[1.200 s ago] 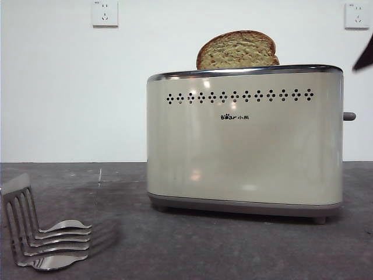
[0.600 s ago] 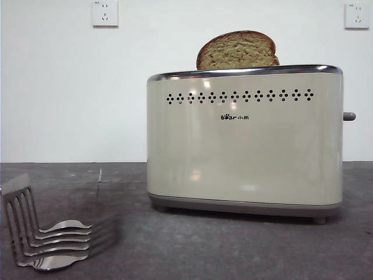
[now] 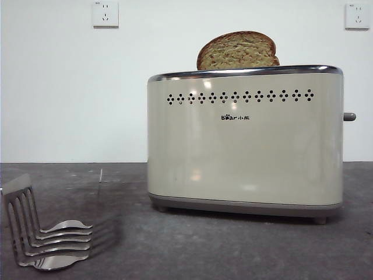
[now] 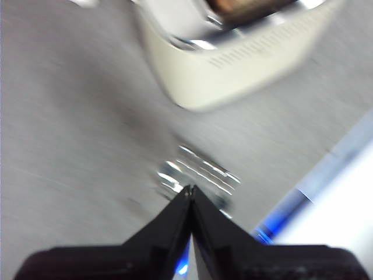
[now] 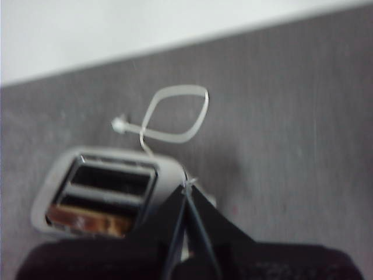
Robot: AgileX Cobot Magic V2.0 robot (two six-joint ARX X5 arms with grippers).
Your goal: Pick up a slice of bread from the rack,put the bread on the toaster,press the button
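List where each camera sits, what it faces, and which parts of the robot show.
Front view: low, level across the table at the toaster, slice of bread and rack; no robot parts.
Left wrist view: above, blurred, left end effector over the rack.
Right wrist view: above, right end effector over the toaster's end.
All views share the toaster.

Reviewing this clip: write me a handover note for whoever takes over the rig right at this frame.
Left gripper: shut, empty, high above the rack.
Right gripper: shut, empty, above the toaster's button end.
Slice of bread: standing in a toaster slot, domed top showing above the chrome rim.
Rack: on the table, apart from the toaster, no bread in it.
Done: bread picked and placed.
Left: the button appears high on the toaster's narrow end and the bread sits high, so the press looks pending.
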